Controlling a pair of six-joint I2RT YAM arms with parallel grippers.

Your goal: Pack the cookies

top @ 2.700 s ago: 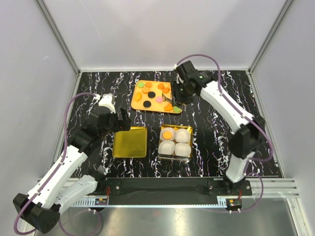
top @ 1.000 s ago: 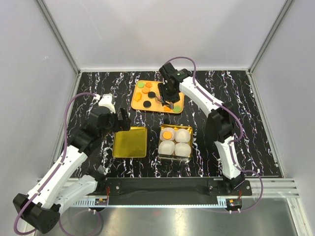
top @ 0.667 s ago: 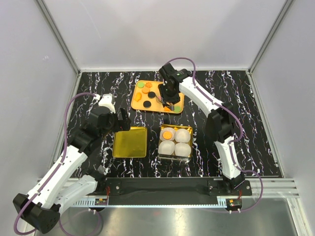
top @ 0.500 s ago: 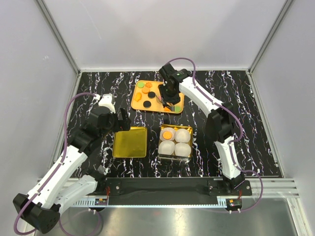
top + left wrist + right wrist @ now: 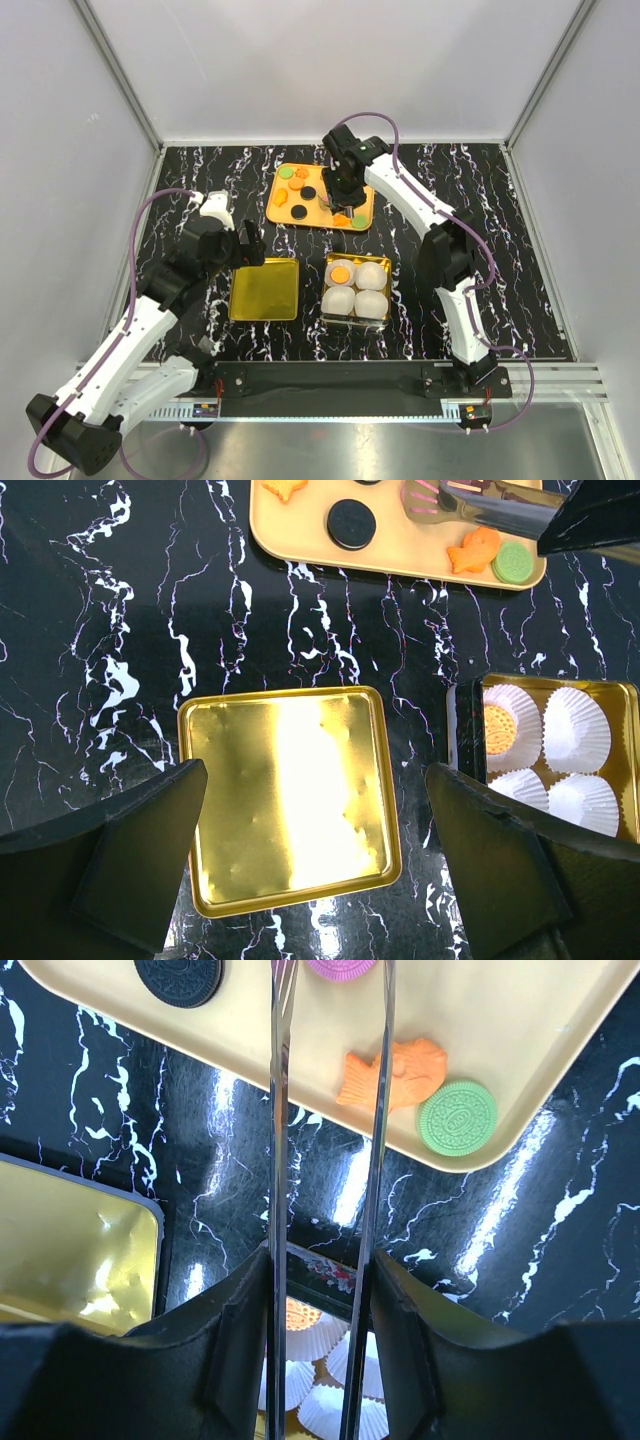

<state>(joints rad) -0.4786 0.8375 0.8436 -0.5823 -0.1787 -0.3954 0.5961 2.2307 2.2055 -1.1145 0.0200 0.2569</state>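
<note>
OK, we saw right end effector (image 5: pixel 320 1300) clamping thin metal tongs (image 5: pixel 277 1110), tips straddling a pink round cookie (image 5: pixel 340 968) on orange tray (image 5: pixel 500 1020); left end effector (image 5: pixel 318 852) gaped wide.

Black, white-veined table (image 5: pixel 200 170); gold lid (image 5: pixel 290 800); yellow-orange tray (image 5: pixel 400 555) (green cookie (image 5: pixel 457 1117), pink cookie (image 5: pixel 340 968)).

Table (image 5: pixel 450 200): black, white-veined marble pattern.
Gold box (image 5: pixel 357 256): square, open, around mid-table.
Gold lid (image 5: pixel 264 289): lying flat just left of the gold box, not touching.
Orange tray (image 5: pixel 400 555): beyond the gold box, apart from it.
</note>
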